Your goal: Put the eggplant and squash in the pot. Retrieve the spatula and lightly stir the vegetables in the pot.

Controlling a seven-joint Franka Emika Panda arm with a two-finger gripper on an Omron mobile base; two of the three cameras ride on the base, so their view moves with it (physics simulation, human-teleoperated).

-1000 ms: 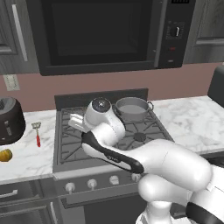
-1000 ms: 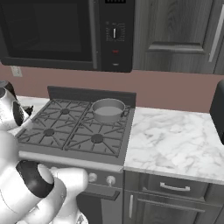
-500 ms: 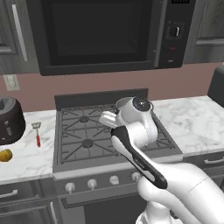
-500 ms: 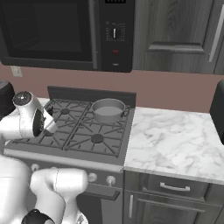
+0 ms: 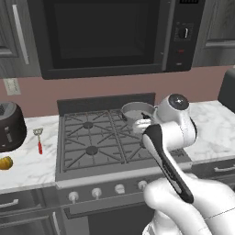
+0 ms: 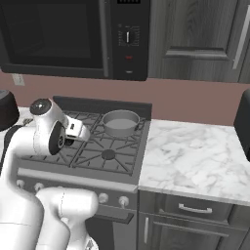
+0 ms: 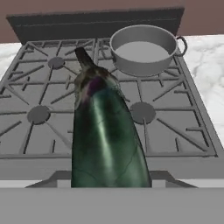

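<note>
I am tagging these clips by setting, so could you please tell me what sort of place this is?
A home-style kitchen, rendered in simulation: a grey gas stove with cast grates, a black built-in microwave above it, and white marble counters over dark grey cabinets.

You have one eggplant [image 7: 105, 135], one pot [image 7: 144, 49], one squash [image 5: 4, 162] and one spatula [image 5: 38, 139]. You can count four burners on the one stove [image 5: 92, 142], one microwave [image 5: 105, 34] above it, and one dark appliance [image 5: 10, 126] on the left counter.
</note>
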